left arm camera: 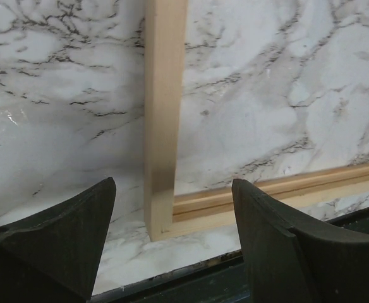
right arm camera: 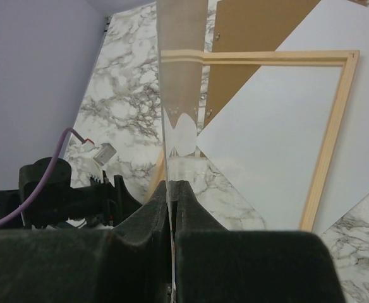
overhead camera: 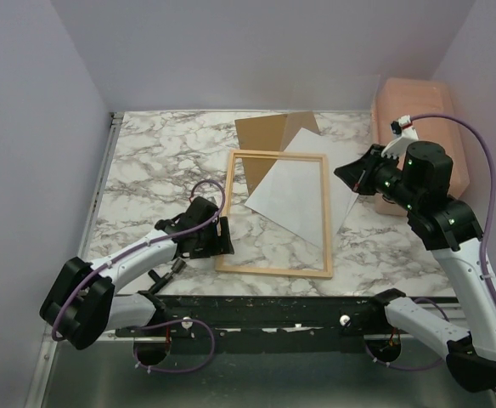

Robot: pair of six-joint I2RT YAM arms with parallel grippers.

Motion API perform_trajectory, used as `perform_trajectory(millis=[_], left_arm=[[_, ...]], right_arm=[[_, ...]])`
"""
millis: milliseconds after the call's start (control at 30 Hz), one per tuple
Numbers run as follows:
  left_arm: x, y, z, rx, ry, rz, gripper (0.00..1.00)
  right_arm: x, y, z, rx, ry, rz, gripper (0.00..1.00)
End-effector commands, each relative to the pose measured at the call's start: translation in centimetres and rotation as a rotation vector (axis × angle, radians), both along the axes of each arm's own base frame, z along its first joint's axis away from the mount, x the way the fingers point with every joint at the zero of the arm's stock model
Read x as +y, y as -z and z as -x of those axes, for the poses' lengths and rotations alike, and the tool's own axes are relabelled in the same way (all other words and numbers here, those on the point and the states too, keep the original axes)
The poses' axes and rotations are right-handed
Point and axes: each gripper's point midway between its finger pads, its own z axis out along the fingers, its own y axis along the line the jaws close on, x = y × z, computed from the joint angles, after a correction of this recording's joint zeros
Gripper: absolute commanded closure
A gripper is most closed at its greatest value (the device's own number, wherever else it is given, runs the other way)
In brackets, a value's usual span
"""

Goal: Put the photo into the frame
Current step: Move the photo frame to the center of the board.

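On the grey marble tabletop lies the thin light wooden frame. The left gripper is wide open over its corner, holding nothing. The right gripper pinches a clear sheet; the big white paper photo slants across the frame.

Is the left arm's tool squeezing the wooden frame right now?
No, the left tool stands open, its fingers either side of the frame rail with gaps showing.

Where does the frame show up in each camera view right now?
Top external: the frame lies flat mid-table.
Left wrist: its near-left corner, between the open jaws.
Right wrist: upper right, beyond the jaws shut on the clear sheet.
Shared landmark: the marble tabletop.
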Motion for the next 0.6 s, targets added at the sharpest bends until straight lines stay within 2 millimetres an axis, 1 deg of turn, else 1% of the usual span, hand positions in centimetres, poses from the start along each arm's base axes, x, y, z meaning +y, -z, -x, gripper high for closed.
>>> perform_trajectory(millis=[0,67,100,133,333,500,567], left_arm=[[-1.2,1.5,0.9,0.079,0.034,0.115,0.24],[-1.7,1.8,1.2,0.106,0.050,0.136,0.24],[-2.5,2.1,1.6,0.137,0.068,0.174,0.24],[-2.7,2.0,1.6,0.142,0.076,0.187,0.24],[-3.7,0.5,1.8,0.119,0.117,0.257,0.24],[-3.4,-0.6,1.6,0.083,0.109,0.254,0.24],[-2.9,-0.8,1.0,0.051,0.085,0.230,0.24]], right_arm=[[0.6,-0.1,0.0,-0.021,-0.026,-0.031,0.99],[0.7,0.2,0.0,-0.014,-0.029,-0.032,0.99],[0.9,0.4,-0.1,-0.011,-0.033,-0.038,0.99],[1.0,0.5,-0.1,-0.009,-0.035,-0.039,0.99],[1.2,1.0,-0.3,-0.003,-0.041,-0.047,0.99],[1.5,1.6,-0.4,0.015,-0.054,-0.053,0.99],[1.5,1.9,-0.3,0.022,-0.055,-0.051,0.99]])
